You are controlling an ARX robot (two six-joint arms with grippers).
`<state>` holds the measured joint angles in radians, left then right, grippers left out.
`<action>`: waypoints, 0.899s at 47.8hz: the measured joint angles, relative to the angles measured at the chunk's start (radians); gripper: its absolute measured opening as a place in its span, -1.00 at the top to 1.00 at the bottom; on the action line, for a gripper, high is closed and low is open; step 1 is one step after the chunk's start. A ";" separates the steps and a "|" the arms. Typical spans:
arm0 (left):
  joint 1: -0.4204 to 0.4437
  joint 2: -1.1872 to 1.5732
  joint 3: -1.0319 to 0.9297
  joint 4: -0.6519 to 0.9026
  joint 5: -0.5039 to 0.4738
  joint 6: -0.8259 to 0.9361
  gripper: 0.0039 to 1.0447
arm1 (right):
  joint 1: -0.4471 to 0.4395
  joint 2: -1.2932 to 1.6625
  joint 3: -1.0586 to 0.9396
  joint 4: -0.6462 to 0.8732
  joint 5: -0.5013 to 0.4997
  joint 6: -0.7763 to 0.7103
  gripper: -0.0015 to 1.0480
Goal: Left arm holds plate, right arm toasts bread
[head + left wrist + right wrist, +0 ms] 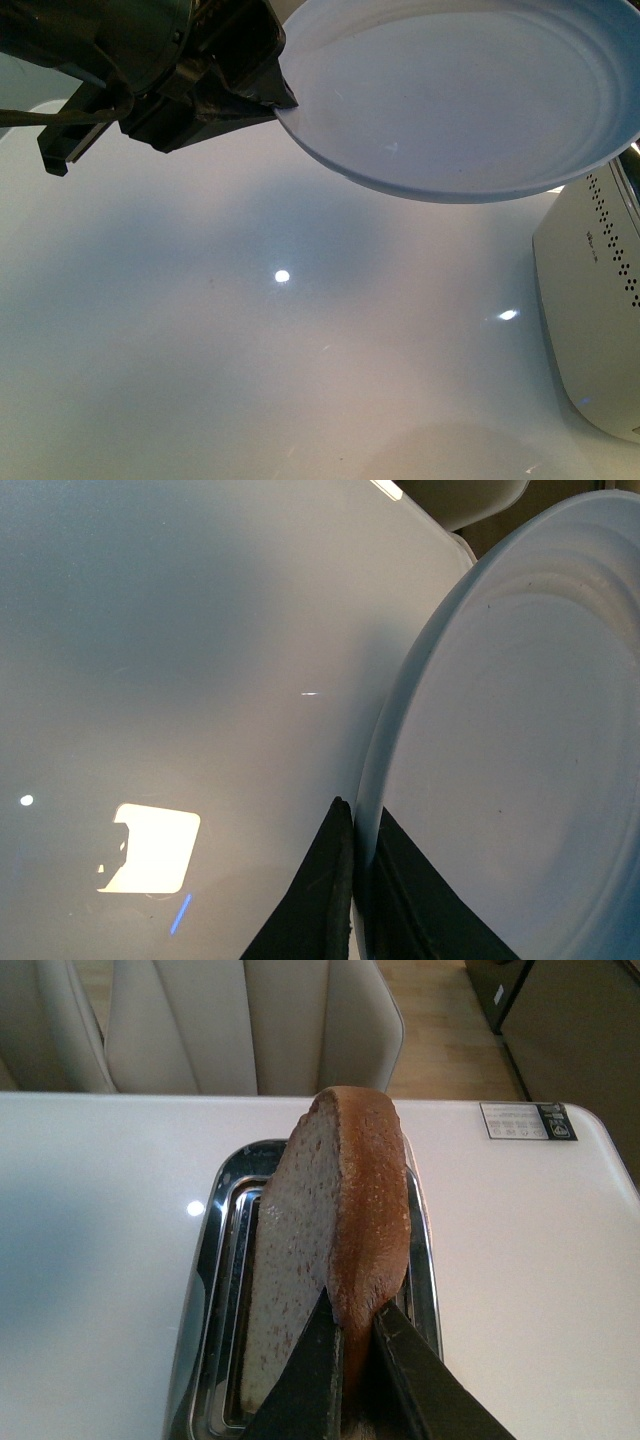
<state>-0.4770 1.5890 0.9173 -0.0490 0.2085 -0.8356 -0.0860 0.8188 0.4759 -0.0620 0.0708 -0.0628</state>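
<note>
Reaching in roughly level in the front view, the left end effector (268, 90) has its jaws closed on the rim of the plate (470, 90), held tilted above the tabletop (250, 350), higher than the toaster (600, 300) and to its left.

The left wrist view shows the dark jaws pinching the plate's edge, one on each face.

In the right wrist view, the right end effector (357, 1355) is clamped narrowly on the bread (340, 1210), which stands upright in the toaster's slot.
</note>
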 joint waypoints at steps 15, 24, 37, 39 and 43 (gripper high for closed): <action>0.000 0.000 0.000 0.000 0.000 0.000 0.94 | 0.046 0.083 -0.028 0.058 0.059 -0.049 0.94; 0.000 0.000 0.000 0.000 0.000 0.000 0.94 | 0.081 0.140 -0.035 0.075 0.102 -0.067 0.94; 0.000 0.000 0.000 0.000 0.000 0.000 0.94 | 0.136 0.249 -0.070 0.167 0.138 -0.071 0.94; 0.000 0.000 0.000 0.000 0.000 0.000 0.94 | 0.140 0.267 -0.077 0.183 0.141 -0.070 0.94; 0.000 0.000 0.000 0.000 0.000 0.000 0.94 | 0.145 0.303 -0.090 0.213 0.147 -0.068 0.94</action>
<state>-0.4767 1.5890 0.9173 -0.0490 0.2085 -0.8356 0.0593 1.1221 0.3859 0.1509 0.2176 -0.1310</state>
